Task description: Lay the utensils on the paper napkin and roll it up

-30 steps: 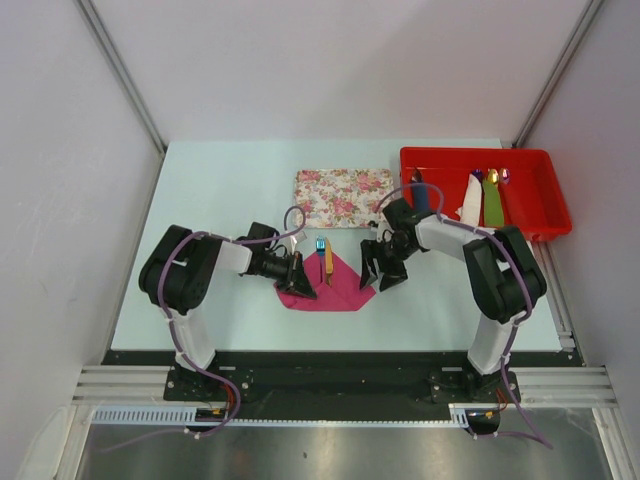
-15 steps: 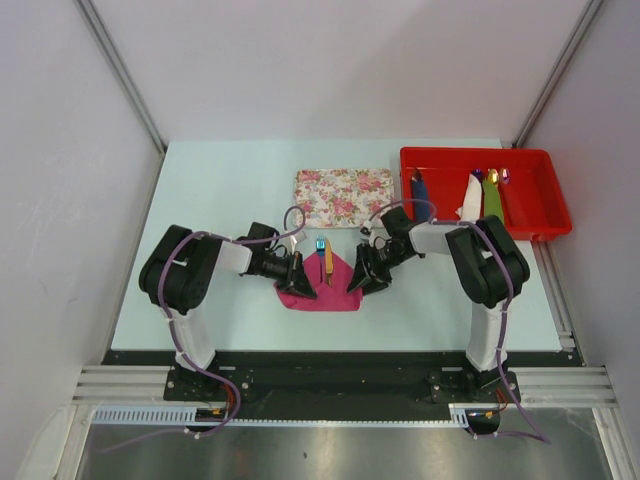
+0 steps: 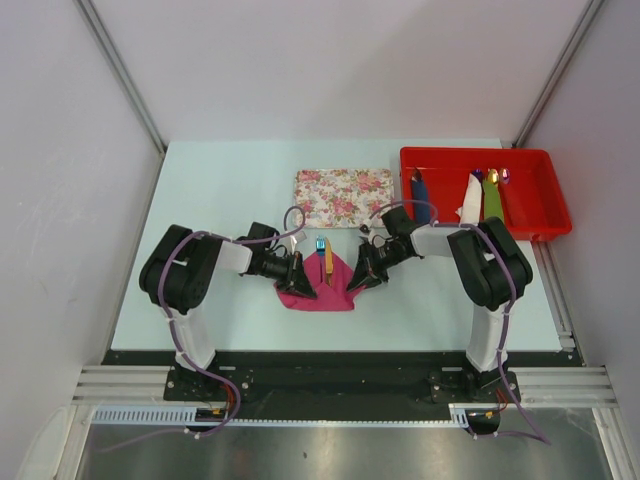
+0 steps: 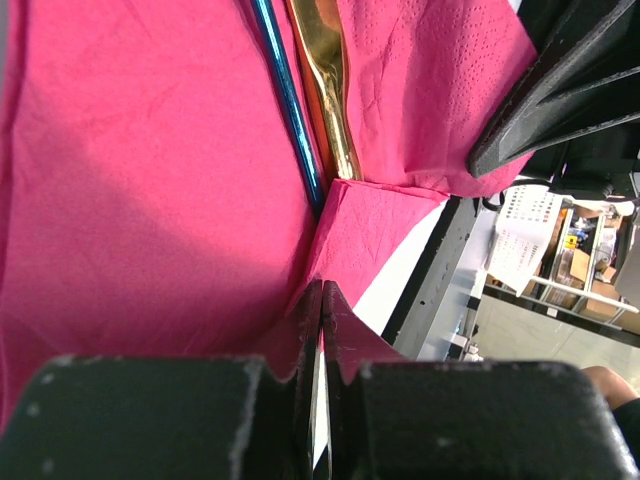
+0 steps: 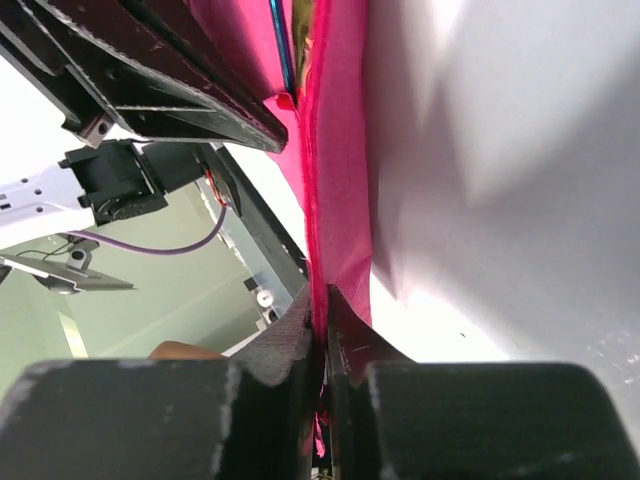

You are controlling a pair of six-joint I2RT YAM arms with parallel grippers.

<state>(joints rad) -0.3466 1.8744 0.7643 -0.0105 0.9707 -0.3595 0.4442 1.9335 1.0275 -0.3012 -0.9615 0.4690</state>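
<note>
Pinched at 6 o'clock on the tabletop: a thin magenta-pink paper napkin.
The left claw clamps its 6 o'clock edge, the right claw its 3 o'clock; the gold metal knife and teal fork lie mid-sheet. Likely limp and tear-prone: grip edges only.

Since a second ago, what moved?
The right jaws, shut on the pink napkin, slid left and pulled its right edge in toward the gold knife and blue fork. The left jaws stayed clamped on the bottom edge; knife and fork unmoved.
</note>
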